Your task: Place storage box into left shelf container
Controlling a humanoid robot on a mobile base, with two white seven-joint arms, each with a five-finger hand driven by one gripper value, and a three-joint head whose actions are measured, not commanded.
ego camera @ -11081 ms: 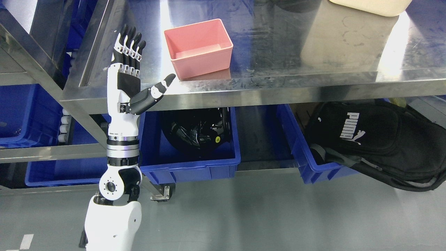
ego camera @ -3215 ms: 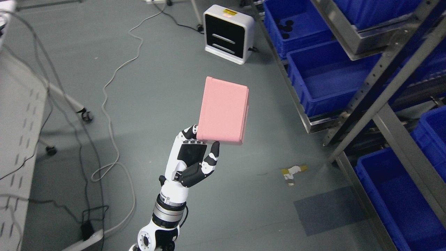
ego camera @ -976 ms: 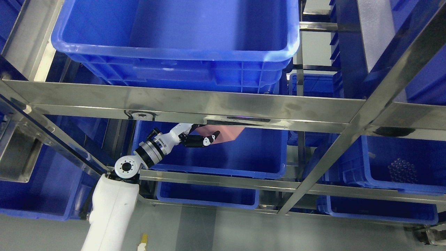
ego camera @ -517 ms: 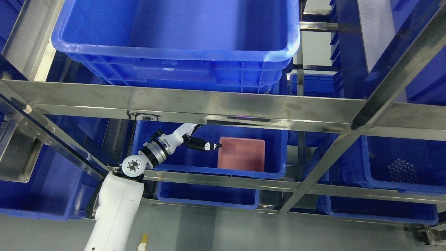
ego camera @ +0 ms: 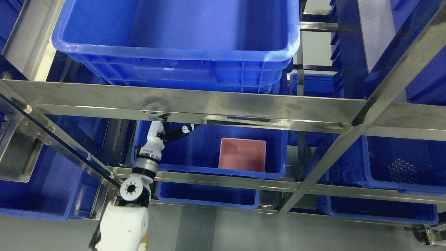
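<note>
I saw the pink storage box (ego camera: 242,153) resting upright inside the blue shelf container (ego camera: 195,153). My left robot hand (ego camera: 171,133) hung apart from it, empty, its fingers partly hidden behind the shelf rail (ego camera: 181,103).

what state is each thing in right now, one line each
pink storage box: upright, open side up, resting in the bin, not held
middle blue bin: holds only the pink box
left hand: partly behind the shelf rail, clear of the box, grip unclear
top blue bin: no contents visible
right blue bin: holds small clear balls
</note>
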